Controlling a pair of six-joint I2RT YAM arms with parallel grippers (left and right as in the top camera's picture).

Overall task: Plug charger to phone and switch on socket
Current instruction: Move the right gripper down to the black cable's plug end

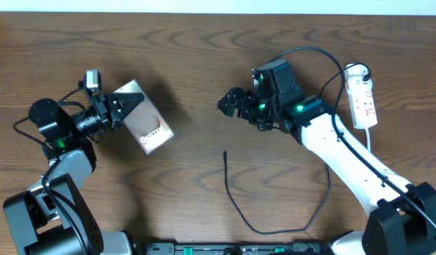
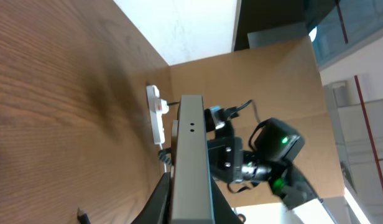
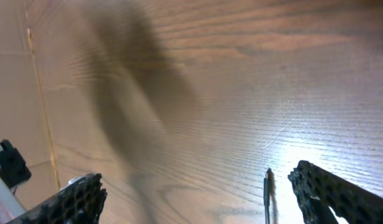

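**Desk:** What's on the table (image 1: 204, 64), biggest first?

**Me:** My right arm (image 1: 345, 152) reaches in from the near right corner. Its gripper (image 1: 231, 103) hangs over the middle of the table, fingers spread wide with nothing between them. My left gripper (image 1: 112, 108) is pinched on the phone (image 1: 147, 122), gripping the edge nearest the wrist. The phone is held tilted at the left side, Galaxy lettering up.

**Desk:** And the socket?

**Me:** The socket (image 1: 362, 95) lies at the far right, beyond my right arm and well apart from the phone. I can't tell from here whether its switch is on.

**Desk:** The charger?

**Me:** The charger (image 1: 274, 225) lies loose in a loop near the front edge. Its plug tip (image 1: 226, 153) rests bare on the table near the middle, pointing away from me, just on the near side of my right gripper. In the right wrist view the tip lies between the spread fingers (image 3: 328, 190), nearer the right-hand one.

**Desk:** How will you take it?

**Me:** I reckon the cable is light and floppy, so a hold far back would let the tip droop and wander. I'd pinch the stiffer part right behind the tip, squarely, leaving the tip itself free. It's slim and could roll or slip out of the grip. The phone looks rigid and smooth. Held by one edge, it may pivot when the plug pushes in, so I'd press gently and straight.
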